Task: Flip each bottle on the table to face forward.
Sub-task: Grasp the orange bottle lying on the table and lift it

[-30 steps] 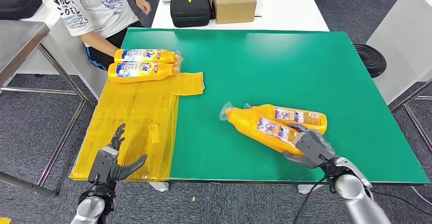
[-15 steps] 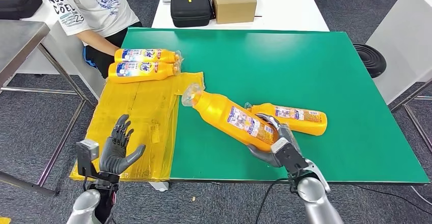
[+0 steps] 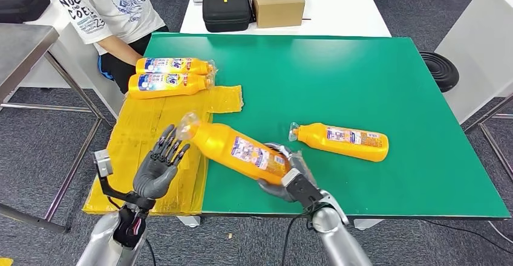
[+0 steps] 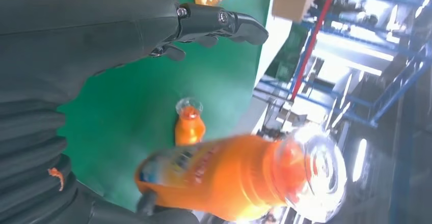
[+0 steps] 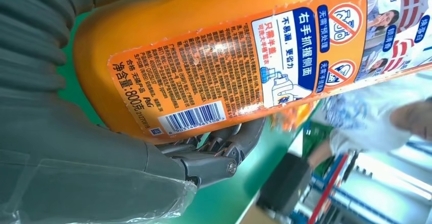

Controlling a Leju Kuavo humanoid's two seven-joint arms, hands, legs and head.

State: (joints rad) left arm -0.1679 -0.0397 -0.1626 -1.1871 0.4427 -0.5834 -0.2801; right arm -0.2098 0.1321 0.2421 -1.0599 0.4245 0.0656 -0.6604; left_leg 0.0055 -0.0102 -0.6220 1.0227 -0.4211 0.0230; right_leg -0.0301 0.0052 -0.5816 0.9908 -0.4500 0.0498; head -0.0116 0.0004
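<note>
Bottle mid-handover above the table's near edge

The right hand [image 3: 289, 181] grips a lifted bottle [image 3: 239, 150], back label up; the left hand [image 3: 158, 168] waits spread, holding nothing. Beyond, one bottle [image 3: 340, 139] lies unturned on the table [image 3: 339, 78]; farthest, two bottles [image 3: 171, 76] show front labels.

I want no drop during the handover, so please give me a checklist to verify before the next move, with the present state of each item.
1. Right hand grips the held bottle at its base: ok.
2. Left hand open, fingers apart, near the cap: ok.
3. Left hand touches the bottle: not ok, apart.
4. Held bottle's front label faces up: not ok, barcode side shows.
5. Second bottle lies apart from both hands: ok.
6. Grip firmness: cannot tell.
</note>
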